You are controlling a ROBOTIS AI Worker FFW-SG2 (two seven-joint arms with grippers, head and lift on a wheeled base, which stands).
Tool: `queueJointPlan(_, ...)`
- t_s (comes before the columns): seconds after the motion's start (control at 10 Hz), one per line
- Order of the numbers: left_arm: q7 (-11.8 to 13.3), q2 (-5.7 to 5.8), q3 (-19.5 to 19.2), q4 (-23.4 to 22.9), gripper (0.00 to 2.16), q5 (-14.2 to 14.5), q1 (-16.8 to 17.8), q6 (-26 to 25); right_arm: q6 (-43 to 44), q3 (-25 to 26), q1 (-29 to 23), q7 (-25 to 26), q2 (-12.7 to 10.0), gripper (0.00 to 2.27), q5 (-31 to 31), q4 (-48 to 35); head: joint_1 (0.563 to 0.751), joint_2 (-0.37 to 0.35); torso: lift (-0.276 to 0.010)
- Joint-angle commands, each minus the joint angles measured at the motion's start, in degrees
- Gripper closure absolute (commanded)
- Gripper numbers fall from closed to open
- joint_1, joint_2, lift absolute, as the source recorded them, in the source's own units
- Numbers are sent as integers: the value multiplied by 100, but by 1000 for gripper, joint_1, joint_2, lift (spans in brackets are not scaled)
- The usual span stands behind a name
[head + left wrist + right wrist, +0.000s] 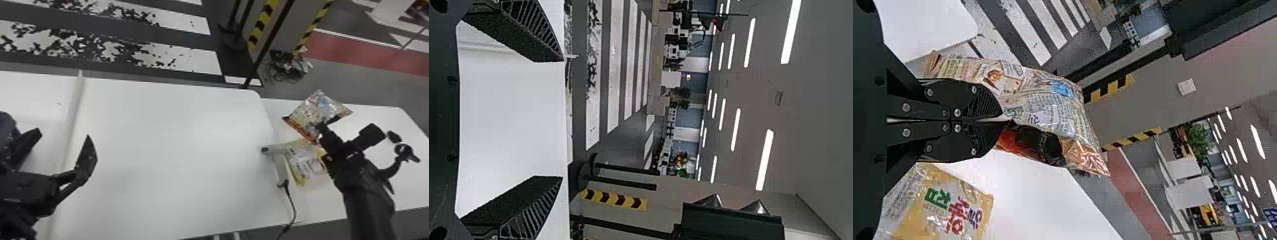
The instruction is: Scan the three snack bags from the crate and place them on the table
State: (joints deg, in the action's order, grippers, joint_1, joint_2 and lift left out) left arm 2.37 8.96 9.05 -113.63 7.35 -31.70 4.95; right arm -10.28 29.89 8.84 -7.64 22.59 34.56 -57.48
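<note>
Above white tables (178, 143), right fingers (327, 135) tight around a snack bag (319, 110), left fingers (86, 159) wide apart.

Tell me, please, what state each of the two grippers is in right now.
Left gripper: open, holding nothing, over the table.
Right gripper: closed on a snack bag, held up above the other table.
</note>
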Motion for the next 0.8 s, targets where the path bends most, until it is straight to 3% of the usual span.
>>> queueJointPlan(0.0,0,0,27,7,19,-5,33,36,188,-212,30,122,17,2219,-239,202,695,-350,-62)
queueJointPlan(0.2,9,0,44,16,19,-5,59,54,276,-432,65,263,17,1656,-389,316,695,-350,-62)
queueJointPlan(0.3,9,9,44,25,19,-5,59,54,294,-511,65,289,-18,458,-389,316,695,-350,-62)
queueJointPlan(0.4,18,18,44,25,19,-5,59,54,276,-590,65,307,-18,76,-389,316,695,-350,-62)
queueJointPlan(0.7,9,18,115,7,19,-14,85,54,188,-520,-128,316,-1,76,-169,114,695,-350,-62)
